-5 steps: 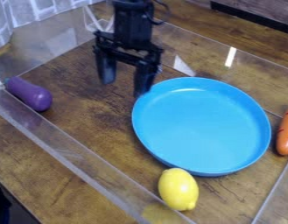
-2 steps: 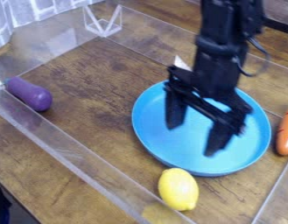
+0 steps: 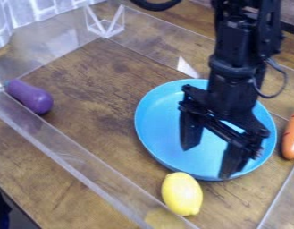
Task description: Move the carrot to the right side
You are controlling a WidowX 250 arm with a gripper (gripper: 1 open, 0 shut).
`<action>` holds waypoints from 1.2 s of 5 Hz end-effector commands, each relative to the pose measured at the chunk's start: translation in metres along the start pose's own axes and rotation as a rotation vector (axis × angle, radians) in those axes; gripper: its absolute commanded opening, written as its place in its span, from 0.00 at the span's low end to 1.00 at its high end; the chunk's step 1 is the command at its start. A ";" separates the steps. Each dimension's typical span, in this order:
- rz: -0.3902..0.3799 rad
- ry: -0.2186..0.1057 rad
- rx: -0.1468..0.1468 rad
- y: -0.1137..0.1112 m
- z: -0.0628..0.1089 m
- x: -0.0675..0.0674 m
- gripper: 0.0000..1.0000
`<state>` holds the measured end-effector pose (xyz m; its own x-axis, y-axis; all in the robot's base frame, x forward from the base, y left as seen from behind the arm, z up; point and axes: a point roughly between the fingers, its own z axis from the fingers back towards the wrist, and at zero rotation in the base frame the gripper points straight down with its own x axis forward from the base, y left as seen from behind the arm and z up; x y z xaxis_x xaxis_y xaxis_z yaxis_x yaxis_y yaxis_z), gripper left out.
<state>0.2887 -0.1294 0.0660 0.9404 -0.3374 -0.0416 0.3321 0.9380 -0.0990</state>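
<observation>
The carrot (image 3: 291, 136) is a small orange-red piece lying at the right edge of the view, just right of the blue plate (image 3: 161, 121). My black gripper (image 3: 213, 147) hangs over the plate's right half, a little left of the carrot. Its two fingers are spread apart and point down, with nothing between them. The arm rises behind it toward the top right.
A yellow lemon (image 3: 181, 193) lies at the front, below the plate. A purple eggplant (image 3: 29, 97) rests at the left by the clear plastic wall (image 3: 65, 152). The wooden table (image 3: 101, 80) is ringed by this transparent barrier.
The gripper has travelled from the back centre of the table to the right and forward, over the blue plate, closer to the carrot. Its fingers stayed open.
</observation>
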 end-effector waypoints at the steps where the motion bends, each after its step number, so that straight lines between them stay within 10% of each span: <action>1: -0.013 -0.064 -0.016 0.010 0.011 0.005 1.00; 6: -0.021 -0.109 -0.046 0.004 0.017 0.016 1.00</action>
<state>0.2954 -0.1278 0.0565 0.9377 -0.3469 -0.0188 0.3406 0.9286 -0.1471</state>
